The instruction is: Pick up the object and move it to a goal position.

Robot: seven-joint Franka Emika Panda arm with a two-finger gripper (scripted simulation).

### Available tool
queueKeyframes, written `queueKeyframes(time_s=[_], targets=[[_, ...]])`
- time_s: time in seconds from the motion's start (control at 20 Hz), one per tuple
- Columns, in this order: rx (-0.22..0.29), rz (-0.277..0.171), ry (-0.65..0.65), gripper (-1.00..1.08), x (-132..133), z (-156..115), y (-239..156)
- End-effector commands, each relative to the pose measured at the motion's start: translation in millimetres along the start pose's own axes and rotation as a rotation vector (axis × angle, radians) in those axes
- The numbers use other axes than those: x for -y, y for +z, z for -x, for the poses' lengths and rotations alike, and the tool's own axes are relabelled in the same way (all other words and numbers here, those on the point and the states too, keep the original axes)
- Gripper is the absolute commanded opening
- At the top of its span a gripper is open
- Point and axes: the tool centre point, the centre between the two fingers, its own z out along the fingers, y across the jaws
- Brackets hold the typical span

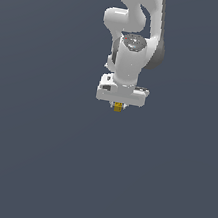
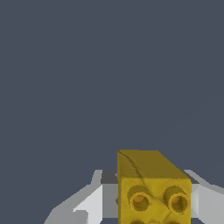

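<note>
Mustard-yellow object (image 2: 154, 188) sits clamped between the white fingers (image 2: 92, 203), open space all round.

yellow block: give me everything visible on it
The yellow block is mustard-coloured and box-shaped, with a matte, slightly mottled surface and round studs on the face toward the wrist camera. It sits between the white fingers of the gripper. In the exterior view only a small yellow bit shows below the hand, against a plain grey background, nothing else touching it.
</note>
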Motion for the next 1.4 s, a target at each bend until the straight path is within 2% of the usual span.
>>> queueKeyframes(time_s=[0.0,0.4,0.7,1.0,1.35], targets=[[0.000,-0.001,0.000,-1.00,-7.1,-0.5,-27.6],[0.000,-0.001,0.000,-1.00,-28.0,-4.3,-108.6],[0.000,0.000,0.000,-1.00,-39.5,-7.7,-152.2],[0.000,0.001,0.000,-1.00,-46.0,-10.6,-177.2],[0.000,0.001,0.000,-1.00,-47.5,-12.5,-182.9]])
